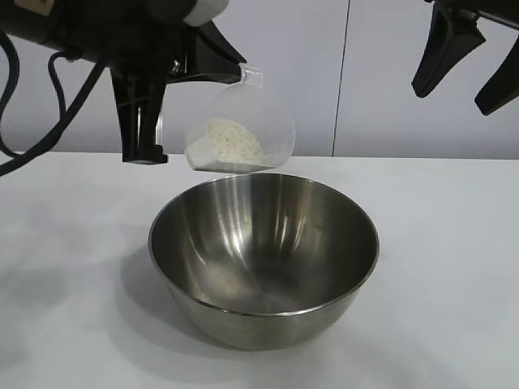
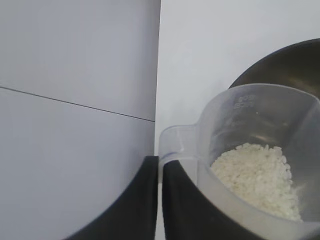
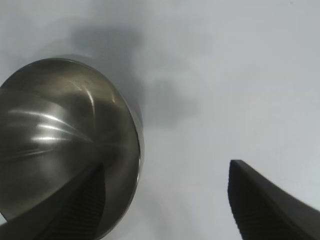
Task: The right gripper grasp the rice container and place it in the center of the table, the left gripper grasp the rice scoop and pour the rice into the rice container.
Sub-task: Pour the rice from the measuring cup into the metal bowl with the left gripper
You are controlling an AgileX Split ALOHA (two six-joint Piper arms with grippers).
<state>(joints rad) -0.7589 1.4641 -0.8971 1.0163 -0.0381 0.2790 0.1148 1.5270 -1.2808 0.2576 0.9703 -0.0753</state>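
Note:
The steel rice container (image 1: 263,259) stands in the middle of the white table (image 1: 73,243) and looks empty inside. My left gripper (image 1: 195,73) is shut on the handle of the clear rice scoop (image 1: 240,130), held in the air just behind the bowl's far rim and tilted on its side. Rice (image 1: 235,139) lies heaped in the scoop. In the left wrist view the fingers (image 2: 145,200) pinch the scoop's handle (image 2: 172,142), with the rice (image 2: 257,177) inside and the bowl (image 2: 285,62) beyond. My right gripper (image 1: 466,65) is open and empty, raised at the upper right; its view shows the bowl (image 3: 60,140) below.
A pale wall with a vertical seam (image 1: 340,77) stands behind the table. Black cables (image 1: 57,105) hang from the left arm at the far left.

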